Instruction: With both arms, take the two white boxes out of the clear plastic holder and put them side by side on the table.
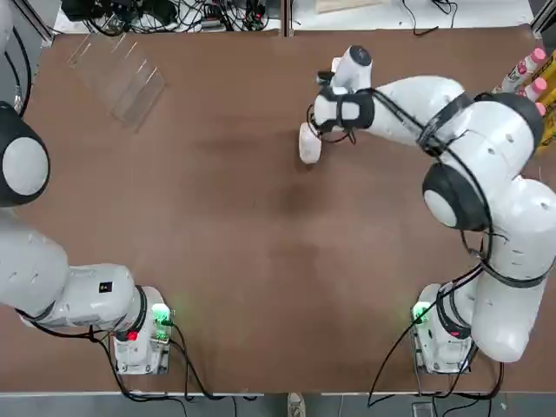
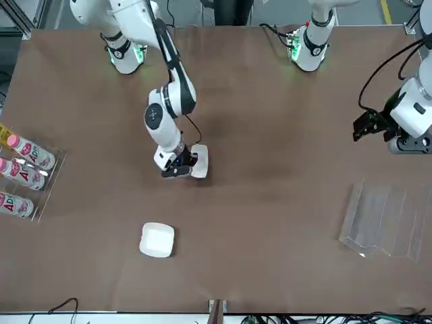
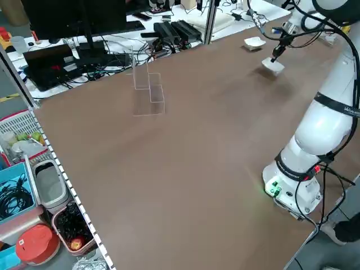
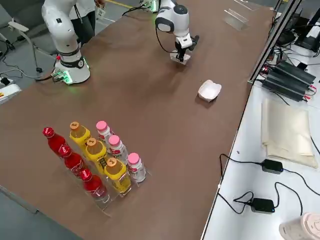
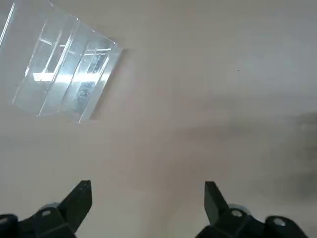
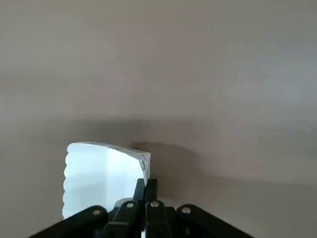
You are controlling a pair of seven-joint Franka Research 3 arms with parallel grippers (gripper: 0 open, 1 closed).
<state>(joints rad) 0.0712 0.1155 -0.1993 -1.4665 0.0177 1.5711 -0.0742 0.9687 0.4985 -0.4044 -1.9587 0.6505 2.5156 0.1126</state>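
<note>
— Where are the two white boxes?

— One white box (image 2: 156, 240) lies flat on the brown worktop (image 2: 270, 169), near its far edge from the robot, on the robot's right half, alone and untouched. The other box (image 2: 200, 160) is on edge, pinched at its rim by the right hand (image 2: 181, 164), just above the worktop nearer the middle.

— How do they look?

— Small, plain, white, with rounded corners.

— And the clear plastic holder (image 1: 117, 74)?

— It sits at the far left corner, with no box in its slots, seen only by its glinting edges, well apart from both boxes.
</note>
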